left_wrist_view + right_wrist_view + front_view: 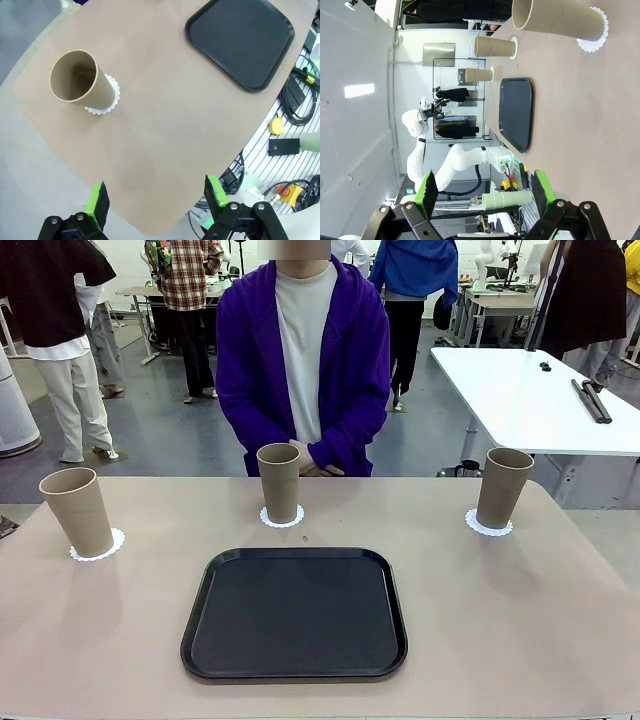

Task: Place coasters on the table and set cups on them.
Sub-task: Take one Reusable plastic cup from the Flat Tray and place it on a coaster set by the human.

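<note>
With all three cups seated on coasters, both grippers stand fully open and empty; placement appears complete, no further move required.

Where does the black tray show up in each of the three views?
Front view: black tray, centre of the table, nearer than the cups.
Left wrist view: top right corner.
Right wrist view: middle, seen edge-on.
Shared landmark: the left cup on its coaster.

light: bright, even overhead | shadows: soft beneath cups; focus: sharp | wrist views: edges bowed
</note>
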{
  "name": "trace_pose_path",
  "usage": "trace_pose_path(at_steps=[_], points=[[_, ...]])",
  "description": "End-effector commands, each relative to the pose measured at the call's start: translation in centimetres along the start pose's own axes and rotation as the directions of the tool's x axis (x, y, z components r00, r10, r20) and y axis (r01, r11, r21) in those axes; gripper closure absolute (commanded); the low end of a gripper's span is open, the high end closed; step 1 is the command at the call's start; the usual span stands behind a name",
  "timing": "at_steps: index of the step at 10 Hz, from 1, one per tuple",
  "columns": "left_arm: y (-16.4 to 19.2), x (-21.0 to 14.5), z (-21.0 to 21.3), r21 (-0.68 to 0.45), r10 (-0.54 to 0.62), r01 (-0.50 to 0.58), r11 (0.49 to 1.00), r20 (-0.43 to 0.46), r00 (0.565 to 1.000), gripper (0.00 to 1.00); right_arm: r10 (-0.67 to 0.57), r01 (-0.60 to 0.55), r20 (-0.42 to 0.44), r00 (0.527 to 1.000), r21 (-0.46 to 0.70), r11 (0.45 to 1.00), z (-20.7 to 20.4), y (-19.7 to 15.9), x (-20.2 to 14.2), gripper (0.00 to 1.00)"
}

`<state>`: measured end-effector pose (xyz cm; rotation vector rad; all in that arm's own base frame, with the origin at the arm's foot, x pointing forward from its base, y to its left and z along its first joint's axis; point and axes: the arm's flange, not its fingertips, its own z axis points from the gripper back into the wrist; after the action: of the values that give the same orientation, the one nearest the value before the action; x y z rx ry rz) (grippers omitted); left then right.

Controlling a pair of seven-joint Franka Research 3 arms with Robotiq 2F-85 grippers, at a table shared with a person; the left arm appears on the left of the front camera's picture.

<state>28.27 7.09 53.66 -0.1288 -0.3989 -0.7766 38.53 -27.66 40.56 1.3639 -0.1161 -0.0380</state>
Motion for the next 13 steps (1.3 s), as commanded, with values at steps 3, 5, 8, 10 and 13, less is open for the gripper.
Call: trace_pose_path(at_steps=[3, 5, 8, 10, 13], points=[[0.0, -0.2, 0.0, 0.004, 0.002, -0.002, 1.0, -0.01, 1.0, 0.0, -0.002, 0.002, 0.007, 1.0, 0.002, 1.0, 0.0, 0.1, 0.1, 0.0], [0.0, -0.2, 0.0, 0.004, 0.002, -0.002, 1.0, -0.01, 1.0, 0.0, -0.002, 0.002, 0.007, 1.0, 0.002, 1.0, 0.0, 0.1, 0.1, 0.0], [0.0, -0.2, 0.0, 0.004, 0.002, -0.002, 1.0, -0.01, 1.0, 0.0, -0.002, 0.002, 0.007, 1.0, 0.002, 1.0, 0.0, 0.1, 0.1, 0.0], [0.0, -0.2, 0.0, 0.004, 0.002, -0.002, 1.0, -0.01, 1.0, 0.0, -0.002, 0.002, 0.007, 1.0, 0.002, 1.0, 0.0, 0.1, 0.1, 0.0], [0.5, 0.9, 1.9, -0.045, 0.041, -0.041, 0.998, 0.015, 0.999, 0.0, -0.002, 0.002, 0.007, 1.0, 0.002, 1.0, 0.0, 0.1, 0.1, 0.0]])
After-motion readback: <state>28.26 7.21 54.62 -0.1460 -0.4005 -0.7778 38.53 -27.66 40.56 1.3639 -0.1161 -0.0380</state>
